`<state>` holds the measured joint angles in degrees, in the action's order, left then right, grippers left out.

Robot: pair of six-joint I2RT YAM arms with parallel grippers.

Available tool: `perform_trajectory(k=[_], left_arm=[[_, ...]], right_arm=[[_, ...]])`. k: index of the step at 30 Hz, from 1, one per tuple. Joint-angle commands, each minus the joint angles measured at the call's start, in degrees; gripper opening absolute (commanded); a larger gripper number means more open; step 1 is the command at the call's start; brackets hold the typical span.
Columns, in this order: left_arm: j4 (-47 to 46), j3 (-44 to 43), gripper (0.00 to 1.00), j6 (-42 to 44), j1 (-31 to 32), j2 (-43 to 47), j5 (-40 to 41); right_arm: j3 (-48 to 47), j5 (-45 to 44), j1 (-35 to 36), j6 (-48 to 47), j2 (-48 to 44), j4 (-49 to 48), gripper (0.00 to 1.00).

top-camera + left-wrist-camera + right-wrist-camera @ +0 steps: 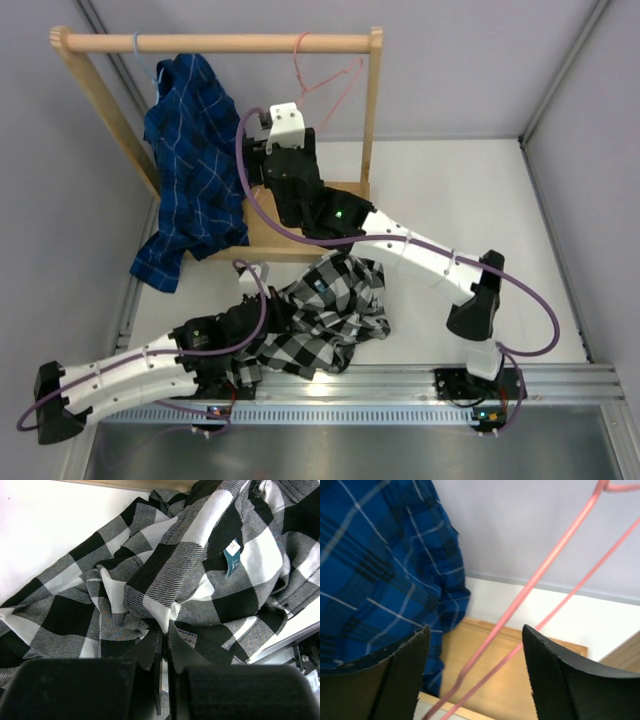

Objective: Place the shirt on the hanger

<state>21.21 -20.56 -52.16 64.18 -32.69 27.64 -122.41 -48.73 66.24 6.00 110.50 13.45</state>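
The shirt (320,315) lies heaped by the table's (470,190) near edge, with bare tabletop to its right. The left gripper (164,630) is clamped on a fold. The teal tag (232,555) is unreadable. The right gripper (476,635) gapes, and the hanger (550,560) wires show between its jaws, touching neither. The hanger hangs at the rod's (220,43) right end.

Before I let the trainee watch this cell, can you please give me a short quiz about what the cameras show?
1. Fill in: the right gripper is ___, with wires of the pink hanger between its jaws.
2. Which gripper is shut on the checked shirt? A left gripper; B right gripper.
3. True or false: the checked shirt is already on the hanger.
Key: 1 open; 2 A; 3 false.
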Motion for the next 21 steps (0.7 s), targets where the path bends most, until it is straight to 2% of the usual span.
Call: perform_trajectory(k=[1, 6, 12, 16, 21], left_arm=[[-3.02, 0.43, 0.0, -0.31, -0.2, 1.75, -1.01], [-3.11, 0.43, 0.0, 0.04, -0.2, 2.28, -1.71], [-3.54, 0.52, 0.0, -0.05, -0.2, 1.93, -1.8], [-3.99, 0.34, 0.0, 0.22, -0.2, 1.84, -2.85], [-4.07, 0.34, 0.0, 0.39, -0.2, 1.31, -2.77]], right_arm=[[0.31, -6.38, -0.67, -1.96, -1.42, 2.89, 0.69], [9.01, -0.32, -2.51, 0.5, -7.92, 2.81, 0.53], [16.31, 8.99, -6.29, 3.05, -13.98, 2.98, 0.43], [20.1, 11.2, -9.63, 4.54, -16.98, 3.25, 0.34], [22.83, 13.31, -11.74, 4.2, -19.97, 3.33, 0.31]])
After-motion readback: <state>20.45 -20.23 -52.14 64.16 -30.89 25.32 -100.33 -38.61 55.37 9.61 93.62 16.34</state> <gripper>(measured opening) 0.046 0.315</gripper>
